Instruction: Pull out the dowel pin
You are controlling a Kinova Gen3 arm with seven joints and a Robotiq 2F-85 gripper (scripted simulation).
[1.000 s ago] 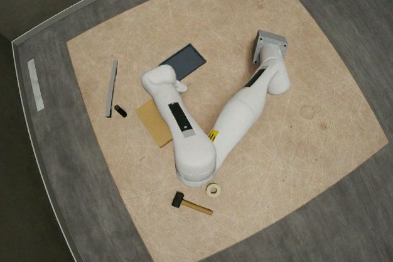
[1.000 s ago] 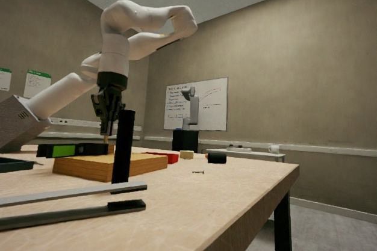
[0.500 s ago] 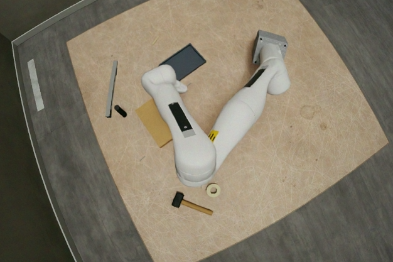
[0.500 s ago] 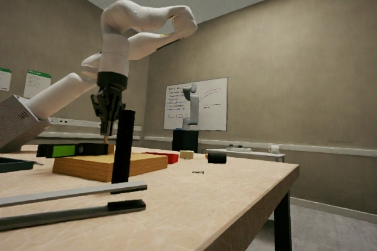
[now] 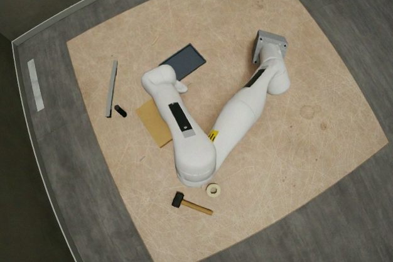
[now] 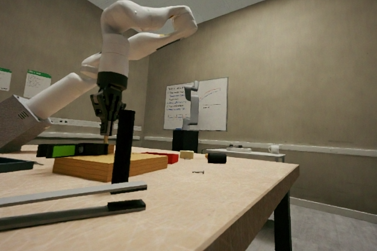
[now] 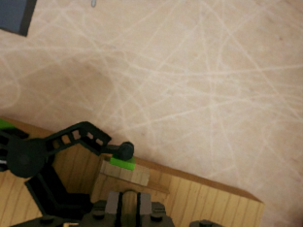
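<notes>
Claw [image 6: 106, 130] [image 7: 129, 210] grips the upright dowel pin [image 6: 105, 139] [image 7: 129, 213] between 2 fingers, above the bench board [image 6: 91, 170] [image 7: 218, 199].

Markings around the arm and the room, few of them legible
The robot arm [image 5: 228, 115] [image 6: 115, 50] carries a yellow label [image 5: 213, 136] with black marks, seen from above, too small to read. In the exterior view, a whiteboard [image 6: 212, 114] bears lines of handwriting on its left part and a captioned line graph on its right, and two green-headed sheets on the wall hold small print; none of that wording can be read.
</notes>
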